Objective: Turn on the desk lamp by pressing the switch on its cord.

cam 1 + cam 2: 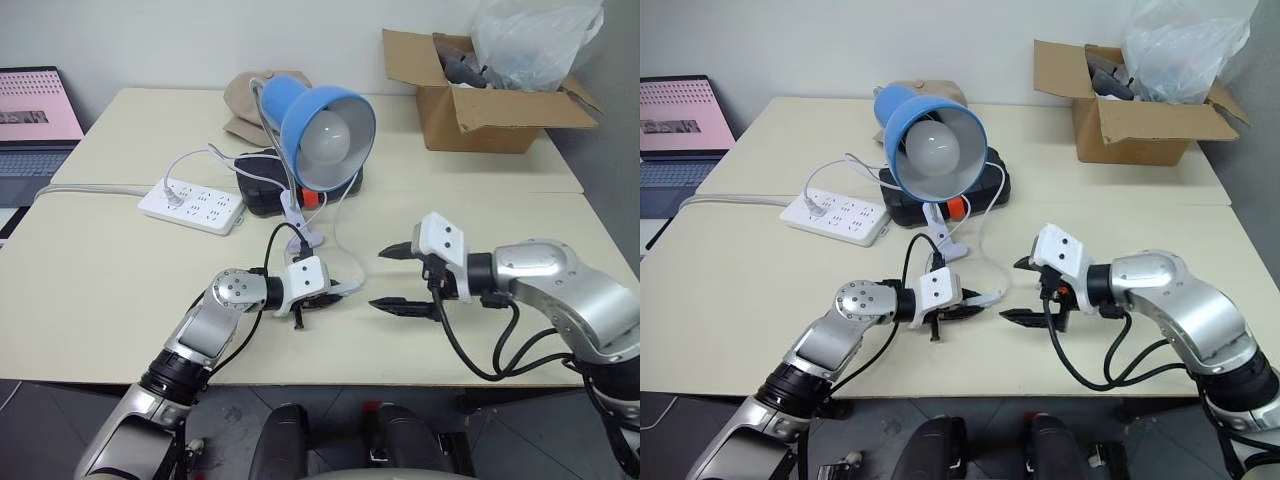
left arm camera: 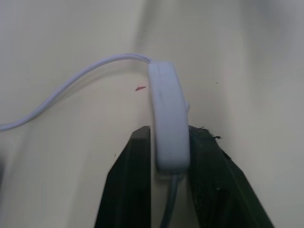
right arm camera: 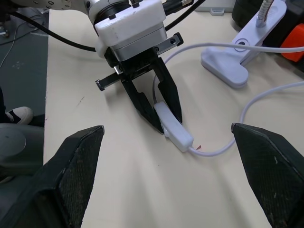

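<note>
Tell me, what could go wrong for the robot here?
1. The left gripper holds only one end of the switch, so the switch might slip out or twist when pressed.
2. The right gripper is wide open near the thin cord; a finger could snag it.
3. Tugging the cord might shift the lamp, whose bulb looks unlit.

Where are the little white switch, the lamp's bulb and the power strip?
switch (image 2: 168, 118), left wrist view, middle of its body.
bulb (image 1: 326, 140), left eye view, its front.
power strip (image 1: 192, 204), left eye view, its top face.

the switch hides its near end between the left gripper's fingers, perhaps pinched.
</note>
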